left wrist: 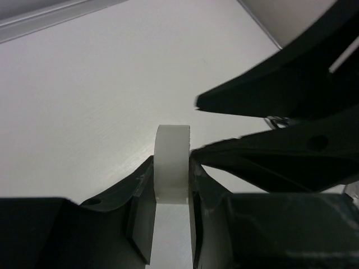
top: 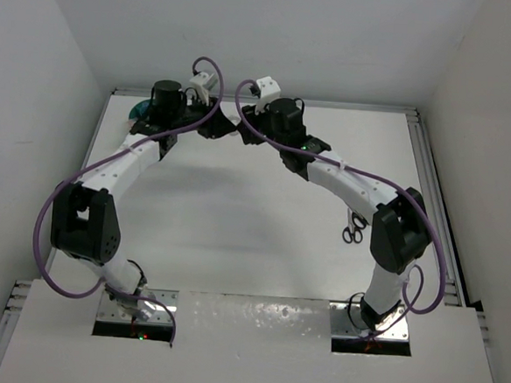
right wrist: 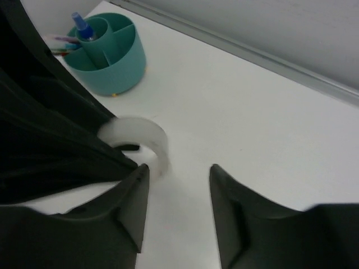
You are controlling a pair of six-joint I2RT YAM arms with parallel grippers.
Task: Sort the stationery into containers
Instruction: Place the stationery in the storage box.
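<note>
White matte table (top: 236, 216) fills the floor of a plain white-walled box, with a grey metal rail (right wrist: 252, 53) along its far edge. From the left wrist we see the left gripper (left wrist: 171, 162) clenched on the white tape roll (left wrist: 173, 148). The roll is a smooth, slightly translucent ring standing on edge, with a black angular finger pressed to each flat side. From the right wrist the same roll sits left of centre. The left arm's dark bulk covers its left side, and part of the roll's curved band shows clear of it. The right gripper (right wrist: 179, 169) stands released, with its two blunt black fingers spread at the bottom of the frame. Nothing lies between them, and the roll is just beside its left finger. At the upper left of that view is the round teal tub (right wrist: 120, 61), glossy plastic with curved inner dividers. A blue-capped bottle (right wrist: 81, 23) stands upright in its central tube. Thin pens (right wrist: 60, 40) show at the tub's left edge, leaning out from inside it. Overhead, black-handled scissors (top: 352, 229) lie on the table beside the right forearm, well apart from the tub. Purple cables (top: 53, 204) loop along both arms.
</note>
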